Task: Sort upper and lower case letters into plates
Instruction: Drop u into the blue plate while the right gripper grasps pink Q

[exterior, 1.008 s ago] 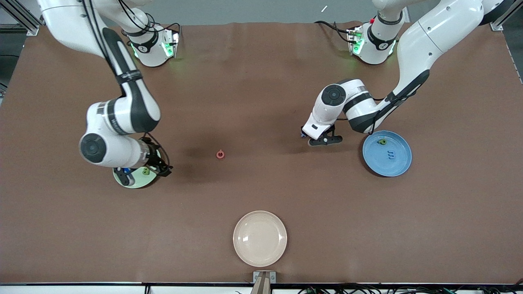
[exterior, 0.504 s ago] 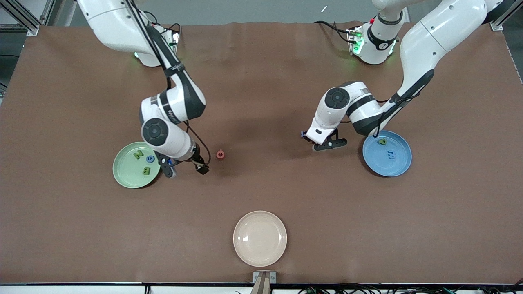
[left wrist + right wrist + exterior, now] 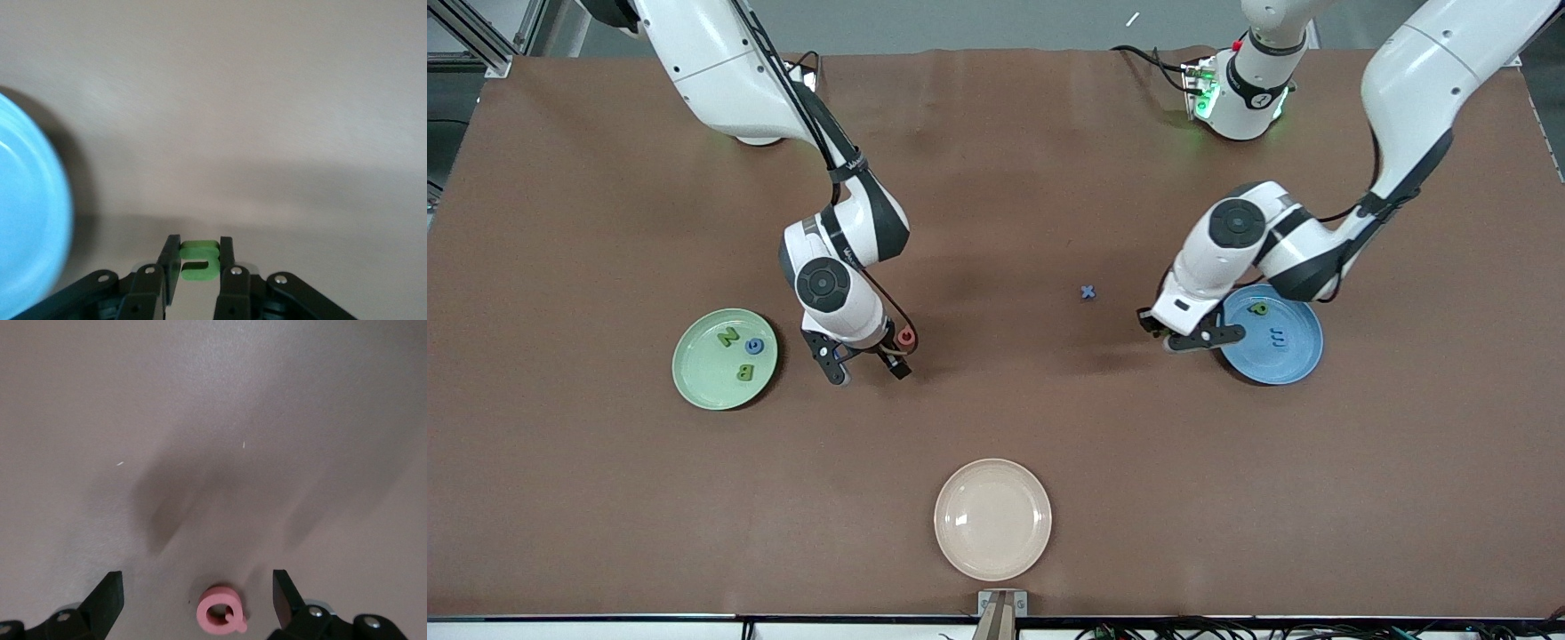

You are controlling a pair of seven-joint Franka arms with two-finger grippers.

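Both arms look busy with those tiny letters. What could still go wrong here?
The left gripper pinches a green letter only at its fingertips beside the blue plate; it might slip out short of the rim. The right gripper hangs open over the pink Q; the letter is so flat that the fingers might close above it or nudge it aside. The blue x lies alone on the table and could get overlooked.

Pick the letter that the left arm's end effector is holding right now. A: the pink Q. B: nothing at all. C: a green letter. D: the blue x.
C: in the left wrist view the left end effector is shut on a green letter, while the pink Q lies on the table between the open fingers of the right end effector, and the blue x lies free on the table.
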